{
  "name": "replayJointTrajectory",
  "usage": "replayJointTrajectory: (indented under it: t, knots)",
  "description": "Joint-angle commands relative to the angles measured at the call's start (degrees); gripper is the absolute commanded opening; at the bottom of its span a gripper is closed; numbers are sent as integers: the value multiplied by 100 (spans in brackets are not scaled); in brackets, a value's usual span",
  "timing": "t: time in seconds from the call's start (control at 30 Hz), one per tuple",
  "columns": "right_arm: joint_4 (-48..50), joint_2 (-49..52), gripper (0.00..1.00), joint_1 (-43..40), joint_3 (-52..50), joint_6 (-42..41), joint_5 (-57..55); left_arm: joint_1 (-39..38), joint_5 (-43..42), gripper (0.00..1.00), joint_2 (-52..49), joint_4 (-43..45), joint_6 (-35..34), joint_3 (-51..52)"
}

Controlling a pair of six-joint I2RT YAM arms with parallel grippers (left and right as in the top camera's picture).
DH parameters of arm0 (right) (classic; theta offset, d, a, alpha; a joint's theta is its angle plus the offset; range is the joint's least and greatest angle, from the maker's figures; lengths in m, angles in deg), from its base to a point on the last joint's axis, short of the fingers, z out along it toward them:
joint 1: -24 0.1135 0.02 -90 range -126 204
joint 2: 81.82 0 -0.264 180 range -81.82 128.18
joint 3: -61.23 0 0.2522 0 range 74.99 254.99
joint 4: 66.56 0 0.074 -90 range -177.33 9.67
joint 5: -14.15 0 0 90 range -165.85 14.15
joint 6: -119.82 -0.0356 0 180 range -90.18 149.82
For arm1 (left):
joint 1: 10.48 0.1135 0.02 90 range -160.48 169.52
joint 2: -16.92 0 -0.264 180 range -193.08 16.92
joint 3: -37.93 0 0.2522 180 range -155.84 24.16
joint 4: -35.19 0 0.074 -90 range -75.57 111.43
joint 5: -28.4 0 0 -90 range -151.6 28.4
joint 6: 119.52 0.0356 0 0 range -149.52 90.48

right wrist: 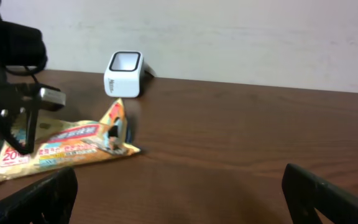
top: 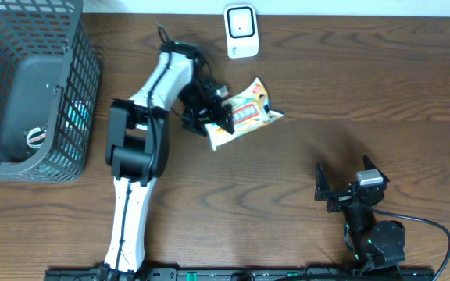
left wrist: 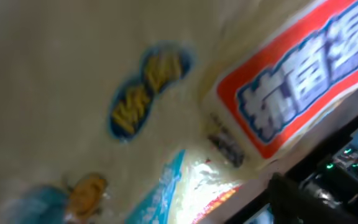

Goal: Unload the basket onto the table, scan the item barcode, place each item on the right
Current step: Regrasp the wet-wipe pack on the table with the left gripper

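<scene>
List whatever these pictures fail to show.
- Snack packet: no barcode shows; the left wrist view is too close and blurred.
- Left gripper: overhead, its own wrist hides whether the jaws grip the packet.
- Basket: overhead, the mesh wall hides only a strip along the right side.
- Scanner: right wrist view, too small to read.

The snack packet [top: 248,113] lay on the counter [top: 366,94], near the middle. The barcode scanner [top: 241,31] stood behind it at the far edge, a little apart. The left pincer [top: 213,117] was right at the packet's left end. The basket [top: 84,78] sat at the far left, well apart from the packet, and a small round thing [top: 36,138] lay in it. The right pincer [top: 346,183] was at the near right, well apart from the packet.
</scene>
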Motion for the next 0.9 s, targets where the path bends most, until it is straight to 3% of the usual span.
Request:
replayJointTrajectory:
  t: [0.0,0.1,0.13,0.37,0.57,0.77,0.87]
  knots:
    - [-24,-15,99,-61,-9,59,35,-179,-26,47,-118,142,24,118]
    - [-24,-15,99,-61,-9,59,35,-225,-26,13,-118,186,13,103]
    - [-24,-15,99,-61,-9,59,35,-223,-26,8,-118,186,0,103]
    - [-24,-15,99,-61,-9,59,35,31,-22,7,-35,-201,-192,-289]
    - [-24,-15,99,-61,-9,59,35,345,50,8,603,-461,-197,-870]
    - [-24,-15,99,-61,-9,59,35,361,2420,7,1652,-321,-732,-944]
    - [-24,-15,99,-61,-9,59,35,341,2621,7,2013,-323,-756,-944]
